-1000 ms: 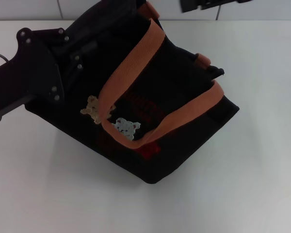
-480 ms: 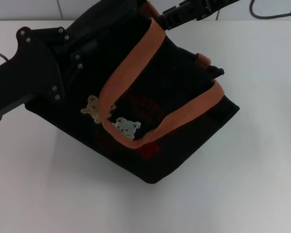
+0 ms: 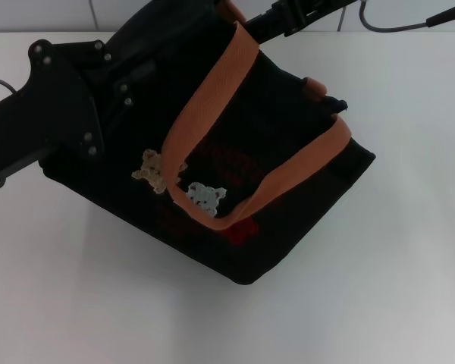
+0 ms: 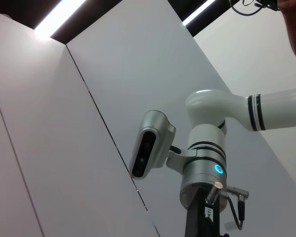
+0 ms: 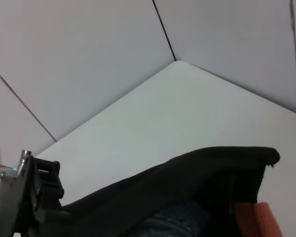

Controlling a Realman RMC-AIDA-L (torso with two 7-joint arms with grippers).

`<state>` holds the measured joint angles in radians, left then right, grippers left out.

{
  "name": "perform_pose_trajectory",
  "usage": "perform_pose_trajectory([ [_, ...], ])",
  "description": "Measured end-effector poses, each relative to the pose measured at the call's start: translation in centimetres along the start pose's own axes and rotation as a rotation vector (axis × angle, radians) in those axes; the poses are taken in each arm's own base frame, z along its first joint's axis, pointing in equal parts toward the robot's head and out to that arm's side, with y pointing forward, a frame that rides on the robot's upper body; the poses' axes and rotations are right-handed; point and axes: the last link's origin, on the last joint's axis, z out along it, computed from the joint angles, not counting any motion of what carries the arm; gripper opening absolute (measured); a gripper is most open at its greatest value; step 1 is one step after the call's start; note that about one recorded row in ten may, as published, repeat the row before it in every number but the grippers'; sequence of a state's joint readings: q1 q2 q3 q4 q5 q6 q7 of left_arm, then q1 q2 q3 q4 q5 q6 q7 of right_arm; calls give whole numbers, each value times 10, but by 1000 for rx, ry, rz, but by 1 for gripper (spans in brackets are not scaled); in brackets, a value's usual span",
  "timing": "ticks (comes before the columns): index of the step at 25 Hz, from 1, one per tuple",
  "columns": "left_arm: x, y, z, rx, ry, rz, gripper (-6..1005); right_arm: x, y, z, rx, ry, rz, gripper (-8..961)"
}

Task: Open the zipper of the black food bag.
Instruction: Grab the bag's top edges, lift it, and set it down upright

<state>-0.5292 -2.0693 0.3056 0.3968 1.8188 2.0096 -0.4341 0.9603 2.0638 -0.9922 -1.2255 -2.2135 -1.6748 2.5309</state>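
Note:
The black food bag lies tilted on the white table. Its orange-brown handles loop across the front, over two bear patches. My left gripper presses into the bag's left end, its black body covering that side. My right gripper reaches in from the top, down at the bag's far rim beside the handle. The right wrist view shows the bag's dark rim, a strip of handle and the left gripper beyond. The zipper cannot be made out in any view.
Bare table surface lies in front of and to the right of the bag. A pale wall runs along the table's far edge. The left wrist view shows wall panels, ceiling lights, a white robot arm with a camera and a person's arm.
My right arm has come in from the upper right to the bag's far rim. The bag has shifted and turned slightly to the right. The left gripper stays at the bag.

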Motion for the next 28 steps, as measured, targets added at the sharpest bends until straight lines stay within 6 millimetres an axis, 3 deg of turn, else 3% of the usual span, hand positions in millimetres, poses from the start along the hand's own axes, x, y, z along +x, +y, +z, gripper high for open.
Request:
perform_pose_trajectory([
  [17,0,1,3,-12,7,5,110,4,4,14,32,70,-85,456],
  [27,0,1,4,-12,8,6,110,5,7,4,82,84,-163,2],
  [28,0,1,4,-12,8,6,110,5,6,2,84,80,-162,1],
])
